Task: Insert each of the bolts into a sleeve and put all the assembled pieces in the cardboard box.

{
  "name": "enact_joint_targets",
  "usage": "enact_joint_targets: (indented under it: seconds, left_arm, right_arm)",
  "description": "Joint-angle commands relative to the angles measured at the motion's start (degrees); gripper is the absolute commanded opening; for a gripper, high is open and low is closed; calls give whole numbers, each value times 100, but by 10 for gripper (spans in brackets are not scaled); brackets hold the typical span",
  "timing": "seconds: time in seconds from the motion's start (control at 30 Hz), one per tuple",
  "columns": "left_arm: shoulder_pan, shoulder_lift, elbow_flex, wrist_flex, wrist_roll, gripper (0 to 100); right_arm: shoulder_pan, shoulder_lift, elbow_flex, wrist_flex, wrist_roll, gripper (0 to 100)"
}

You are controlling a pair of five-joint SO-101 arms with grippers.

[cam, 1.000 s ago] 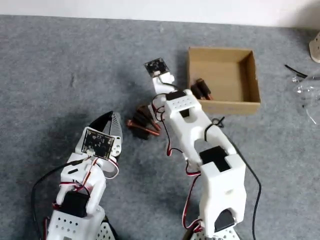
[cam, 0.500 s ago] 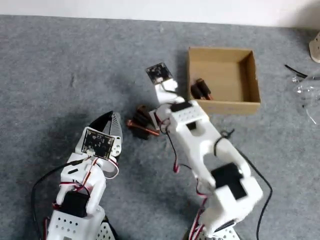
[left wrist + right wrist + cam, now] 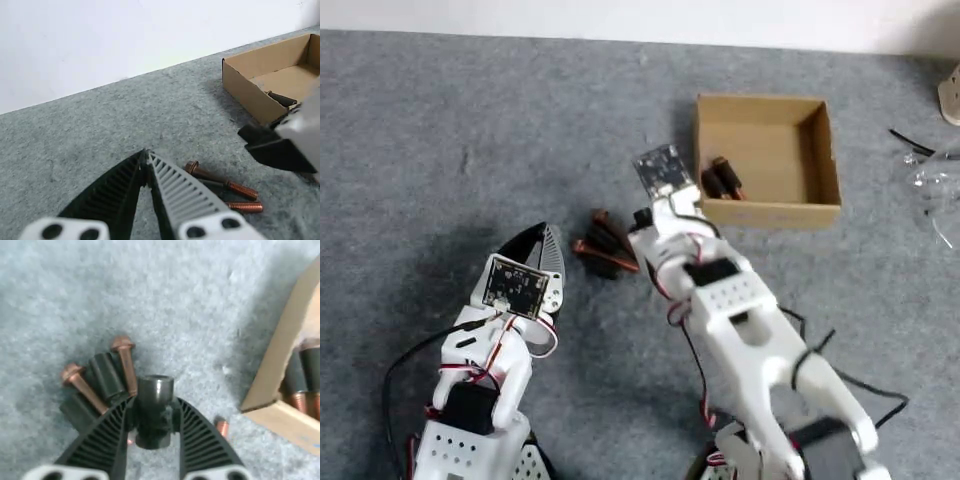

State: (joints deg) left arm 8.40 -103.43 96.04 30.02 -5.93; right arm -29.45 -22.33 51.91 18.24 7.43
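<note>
Grey felt covers the worktop (image 3: 440, 150), and over the last second the right arm (image 3: 740, 300) has swung across it. Its shoulder end has gone outward and toward the near edge, while its wrist has drifted a little toward the cardboard box (image 3: 765, 213). The left gripper (image 3: 145, 156) has kept where it was, its jaws pressed together on nothing. The right gripper (image 3: 154, 407) is clamped narrowly around a dark sleeve (image 3: 155, 389), which stands between the jaws with its open bore facing away from the wrist. I read the swing as that arm carrying its sleeve off the pile, so that a bolt can be fed into the bore. The sleeve is clear of the felt. Just beyond the right gripper's tips and a little to one side lie two copper bolts (image 3: 127, 365) among the loose sleeves (image 3: 107, 376), all touching in one heap. The box sits near its other side, with two assembled pieces (image 3: 720, 178) already inside against the near wall. The heap lies to the right of the left gripper, near but apart from it.
</note>
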Motion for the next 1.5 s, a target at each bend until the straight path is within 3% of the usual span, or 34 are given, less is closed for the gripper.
enact_joint_targets:
  seconds: [0.0, 0.23, 0.6, 1.03, 1.33, 1.47]
  left_arm:
    - [-57, -48, 119, -9, -9, 10]
    - [-57, -48, 119, -9, -9, 10]
    - [-57, -48, 119, -9, -9, 10]
    - [-66, -48, 119, -9, -18, 10]
    - [-66, -57, 119, -18, -18, 10]
    - [-66, -57, 101, -281, 18, 10]
  right_arm:
    - [13, -919, 391, -330, -18, 5]
    - [171, -2387, 1446, -330, -18, 5]
    - [1033, -4769, 3099, -242, -18, 5]
    - [2158, -8286, 4180, 2167, -18, 5]
    - [2536, -8295, 4330, 2510, -18, 5]
    - [2536, -8303, 4673, 2079, -35, 5]
